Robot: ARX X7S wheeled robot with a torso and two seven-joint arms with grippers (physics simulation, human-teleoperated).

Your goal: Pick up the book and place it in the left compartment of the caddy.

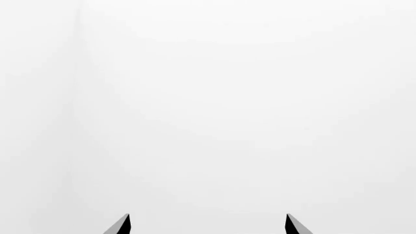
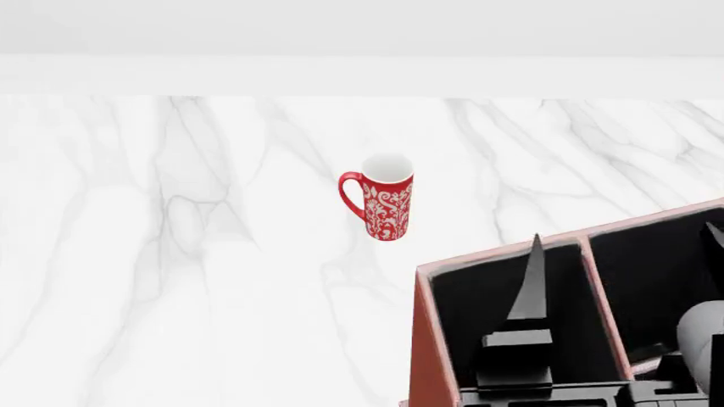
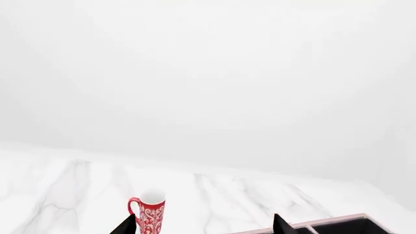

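Note:
The book shows in none of the views. The caddy [image 2: 428, 339], a reddish-brown box with a black inside and a pinkish rim, fills the head view's lower right. Its left compartment [image 2: 470, 297] is a long black section bounded by a reddish partition [image 2: 603, 305]. My right gripper [image 2: 623, 236] hangs open over the caddy, one pointed finger [image 2: 531, 284] above the left compartment, the other at the frame's right edge. In the right wrist view that gripper [image 3: 203, 225] holds nothing, and the caddy's rim [image 3: 325, 223] lies past one fingertip. My left gripper [image 1: 208, 223] is open, faces blank white, and is absent from the head view.
A tall red-and-white patterned mug [image 2: 385, 203] stands upright on the white marble table [image 2: 169, 254], left of and behind the caddy; the same mug [image 3: 151, 212] appears beside one right fingertip. A white wall [image 2: 362, 34] rises behind the table's far edge.

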